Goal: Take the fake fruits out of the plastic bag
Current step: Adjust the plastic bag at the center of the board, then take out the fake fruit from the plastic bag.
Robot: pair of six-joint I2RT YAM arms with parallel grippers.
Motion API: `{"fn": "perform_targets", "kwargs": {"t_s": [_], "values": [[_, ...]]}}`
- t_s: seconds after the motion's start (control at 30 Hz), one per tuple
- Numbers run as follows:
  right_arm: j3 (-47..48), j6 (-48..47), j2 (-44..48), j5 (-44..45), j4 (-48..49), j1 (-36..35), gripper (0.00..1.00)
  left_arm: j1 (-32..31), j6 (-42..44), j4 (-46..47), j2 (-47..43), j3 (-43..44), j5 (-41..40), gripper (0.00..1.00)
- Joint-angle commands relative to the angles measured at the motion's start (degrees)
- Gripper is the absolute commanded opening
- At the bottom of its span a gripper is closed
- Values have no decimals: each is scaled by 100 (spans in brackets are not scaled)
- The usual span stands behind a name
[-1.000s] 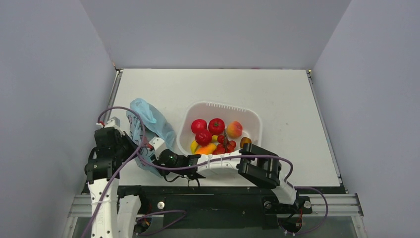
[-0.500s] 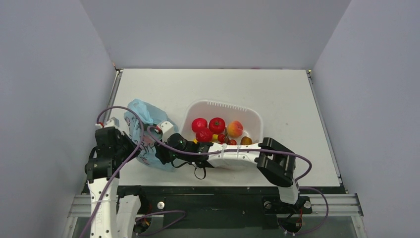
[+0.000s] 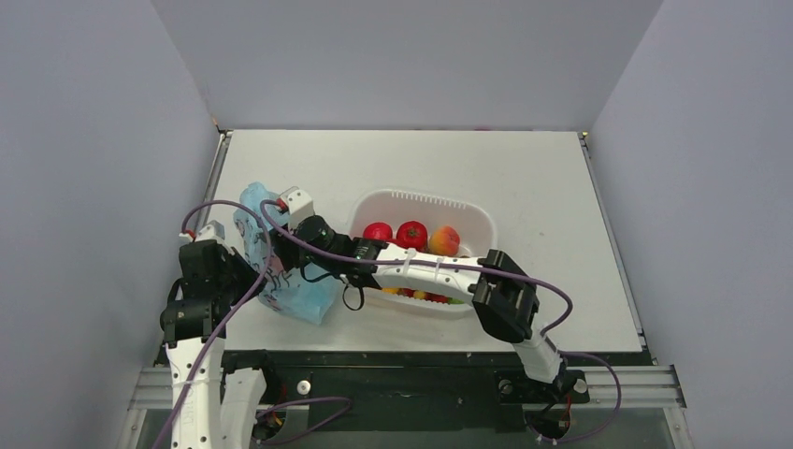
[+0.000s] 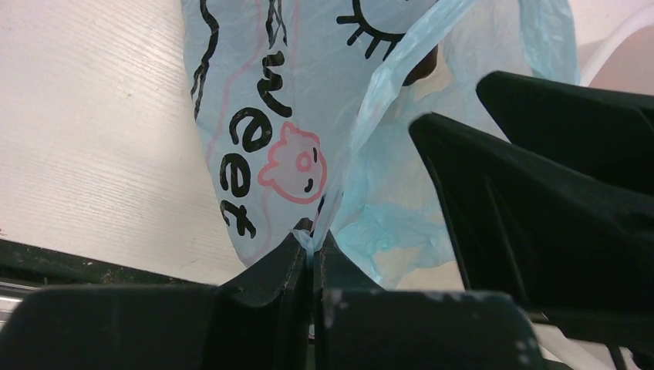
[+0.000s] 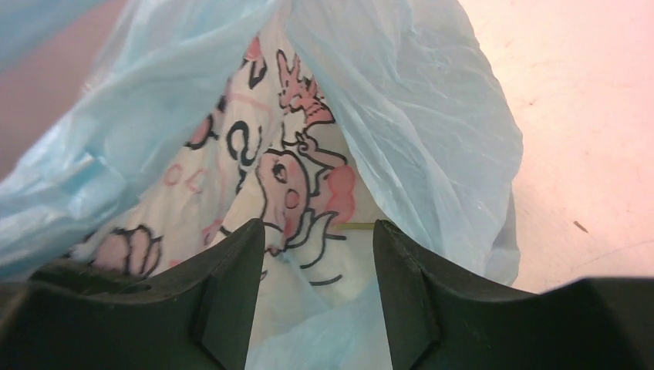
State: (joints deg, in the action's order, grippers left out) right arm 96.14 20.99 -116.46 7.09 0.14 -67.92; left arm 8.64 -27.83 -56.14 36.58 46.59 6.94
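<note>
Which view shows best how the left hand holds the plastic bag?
Left wrist view: the left hand is shut on a thin fold of the plastic bag. The top view hides the pinch; the right wrist view shows only the bag's mouth.

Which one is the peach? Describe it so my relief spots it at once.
Find the white tub in the middle of the table. Three round fruits show in a row inside it, and the peach is the rightmost. It alone is orange-pink, next to two red fruits.
</note>
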Motion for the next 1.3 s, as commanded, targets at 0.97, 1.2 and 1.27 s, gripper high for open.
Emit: {"fn": "perform_targets", "kwargs": {"t_s": [0.97, 1.2, 1.27], "values": [[2569, -1792, -2628, 1958, -1133, 175, 86, -18, 83, 384, 42, -18, 205, 0], [2740, -1711, -3012, 2193, -1223, 217, 85, -15, 92, 393, 6, -18, 203, 0], [2800, -1736, -3127, 2264, -1248, 220, 83, -13, 87, 393, 5, -18, 205, 0]]}}
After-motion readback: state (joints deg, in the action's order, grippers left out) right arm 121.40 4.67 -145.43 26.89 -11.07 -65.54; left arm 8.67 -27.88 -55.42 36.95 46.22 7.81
